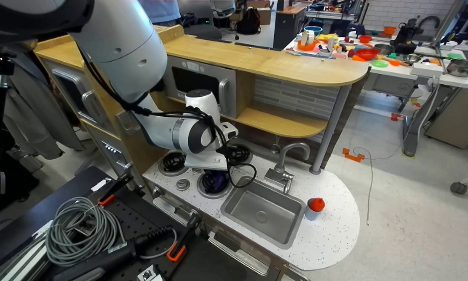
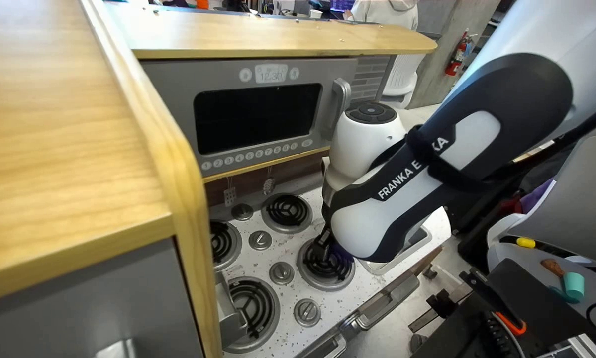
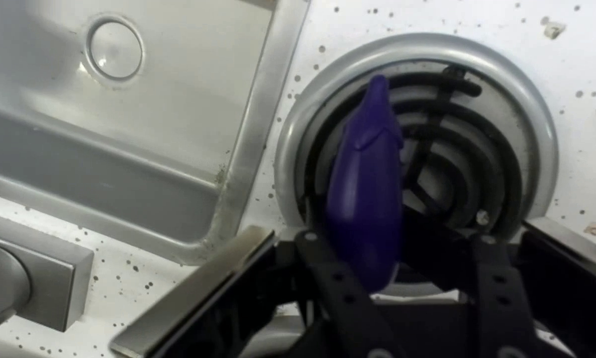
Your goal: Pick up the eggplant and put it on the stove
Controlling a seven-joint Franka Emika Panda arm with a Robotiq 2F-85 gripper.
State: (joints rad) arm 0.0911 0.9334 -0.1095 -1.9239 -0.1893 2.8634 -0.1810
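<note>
The gripper [image 3: 365, 214] hangs low over the stove [image 2: 290, 292], its two fingers [image 3: 427, 241] apparently clamped on the blunt, far end of a purple eggplant [image 3: 365, 169] whose stem juts toward the near side. The eggplant sits at the near-right burner [image 3: 547, 144], right of the coil's centre; whether it touches the coil or is held just above cannot be told. If it is to stay here, release and retreat remain.

The likeliest mishap is a roll: a rounded body let go off-centre on raised rings could tip right, over the burner's rim, onto the counter [image 1: 327, 242] or into the sink [image 1: 265, 230]. Letting go too high would add a bounce, and a grip so near one end could let the stem droop. A black cable [image 1: 240, 187] looping beside the arm [image 1: 140, 74] might catch the faucet [image 1: 281, 158] on a move to the right.

The steel sink, next on the right, has a round drain [image 3: 115, 49] in its floor. Farther right, a small pale cup [image 1: 311, 214] holds a red object [image 1: 317, 204]. The microwave [image 2: 258, 119] on the far side is closed, its dark window hiding any contents; a red bowl [image 1: 367, 54] and a steel pot [image 1: 462, 68] stand on a worktable [image 1: 466, 82] at far right, what they hold too small to tell.
</note>
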